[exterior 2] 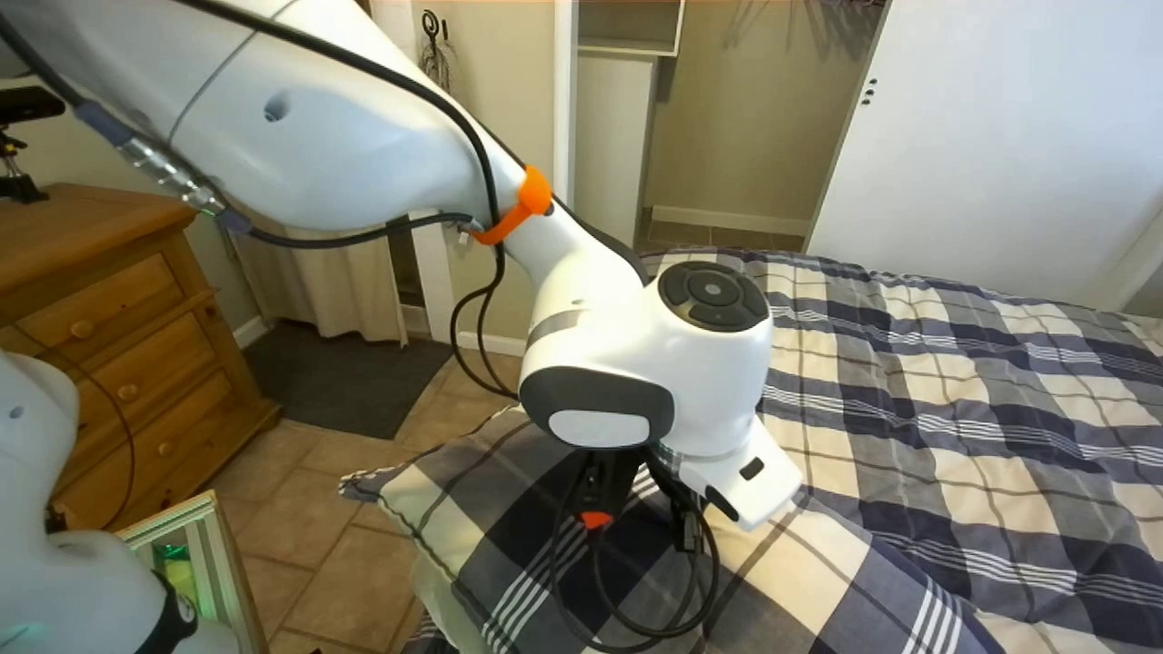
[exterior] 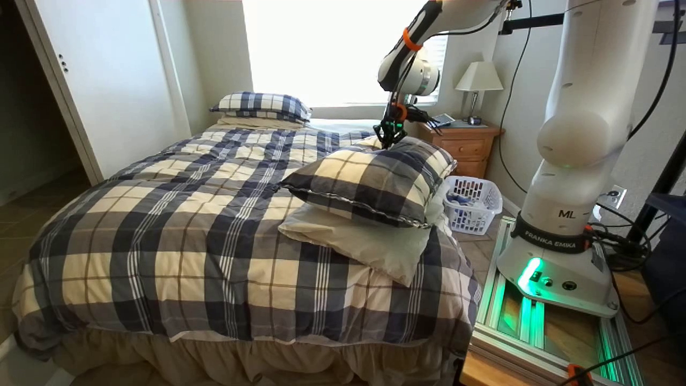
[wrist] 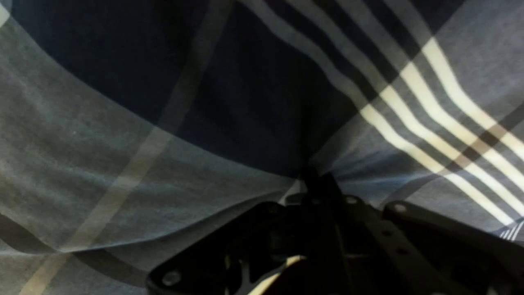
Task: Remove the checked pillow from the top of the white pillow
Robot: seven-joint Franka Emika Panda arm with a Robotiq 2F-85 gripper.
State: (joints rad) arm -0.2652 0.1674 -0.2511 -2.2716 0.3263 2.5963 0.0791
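The checked pillow [exterior: 364,179], plump navy, cream and grey plaid, lies on top of the white pillow [exterior: 359,241] at the corner of the bed near the robot. It also shows in an exterior view [exterior 2: 509,518] below the wrist, and its fabric [wrist: 123,164] fills the wrist view. The white pillow sticks out beneath its front edge, and only a strip shows in an exterior view [exterior 2: 442,595]. My gripper [exterior: 387,143] points down at the checked pillow's far upper side. In the wrist view its fingertips [wrist: 317,180] are together, with fabric folds drawn in toward them.
The plaid bedspread [exterior: 214,214] covers the bed to the left of the pillows. A flatter plaid pillow [exterior: 262,104] lies at the head. A nightstand [exterior: 463,147] with a lamp [exterior: 478,80] and a white laundry basket [exterior: 471,206] stand beside the bed. A dresser [exterior 2: 127,345] stands behind the arm.
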